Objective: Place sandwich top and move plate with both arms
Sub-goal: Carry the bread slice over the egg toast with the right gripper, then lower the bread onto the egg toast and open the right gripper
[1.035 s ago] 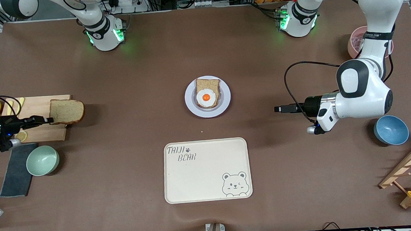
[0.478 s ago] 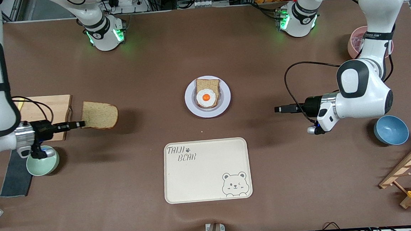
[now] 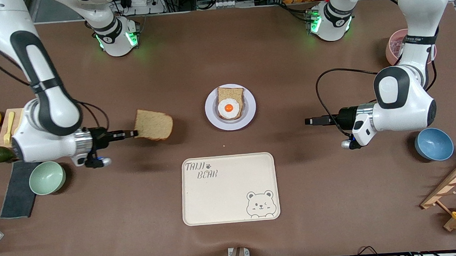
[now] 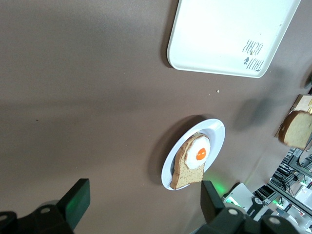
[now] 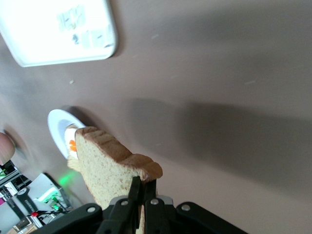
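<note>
front view, with the plate (image 3: pixel 230 107) as landmark at mid-worktop (image 3: pixel 224 65): holding a bread slice with a fried egg (image 3: pixel 229 103). toward the right arm's end from the plate, right claw (image 3: pixel 132 133) clenched on the crust edge of the sandwich top (image 3: pixel 153 125), carried level in the air over bare worktop, well apart from the plate. toward the left arm's end from the plate, left claw (image 3: pixel 307 121) released, fingers spread wide, hanging above bare worktop and pointing at the plate, waiting. nearer the front camera than the plate, cream tray (image 3: pixel 229 189) with a bear drawing, lying flat. right wrist view: fingertips (image 5: pixel 138 189) pinching the slice's crust, plate visible past it.
</note>
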Controlling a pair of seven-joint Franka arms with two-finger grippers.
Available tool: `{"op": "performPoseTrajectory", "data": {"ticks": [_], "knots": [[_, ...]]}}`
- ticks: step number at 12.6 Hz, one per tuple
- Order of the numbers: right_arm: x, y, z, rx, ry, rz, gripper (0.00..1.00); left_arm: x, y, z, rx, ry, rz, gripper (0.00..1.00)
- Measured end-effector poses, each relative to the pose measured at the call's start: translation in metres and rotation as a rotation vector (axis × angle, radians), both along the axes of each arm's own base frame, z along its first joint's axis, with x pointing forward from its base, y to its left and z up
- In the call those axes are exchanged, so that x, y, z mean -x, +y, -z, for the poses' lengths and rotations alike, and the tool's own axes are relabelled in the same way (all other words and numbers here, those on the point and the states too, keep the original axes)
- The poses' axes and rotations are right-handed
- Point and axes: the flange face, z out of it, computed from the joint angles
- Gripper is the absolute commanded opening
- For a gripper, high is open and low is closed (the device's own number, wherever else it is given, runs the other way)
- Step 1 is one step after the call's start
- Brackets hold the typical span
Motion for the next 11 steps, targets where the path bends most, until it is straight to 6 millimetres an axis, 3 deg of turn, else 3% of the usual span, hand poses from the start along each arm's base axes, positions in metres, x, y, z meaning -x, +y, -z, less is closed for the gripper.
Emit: {"op": "performPoseTrajectory", "data": {"ticks": [2,4,7,11], "knots": [[0.007,0.07,-0.014,0.003,-0.035,0.006,0.0,0.0,0.0,0.0,0.0,0.001,0.0,1.0],[0.027,0.133,-0.014,0.003,-0.08,0.006,0.0,0.0,0.0,0.001,0.0,0.001,0.0,1.0],[0.061,0.176,0.009,0.009,-0.121,-0.01,0.0,0.0,0.0,0.001,0.0,0.001,0.0,1.0],[0.091,0.228,0.039,0.036,-0.134,0.073,0.0,0.0,0.0,0.004,0.0,0.006,0.0,1.0]]}}
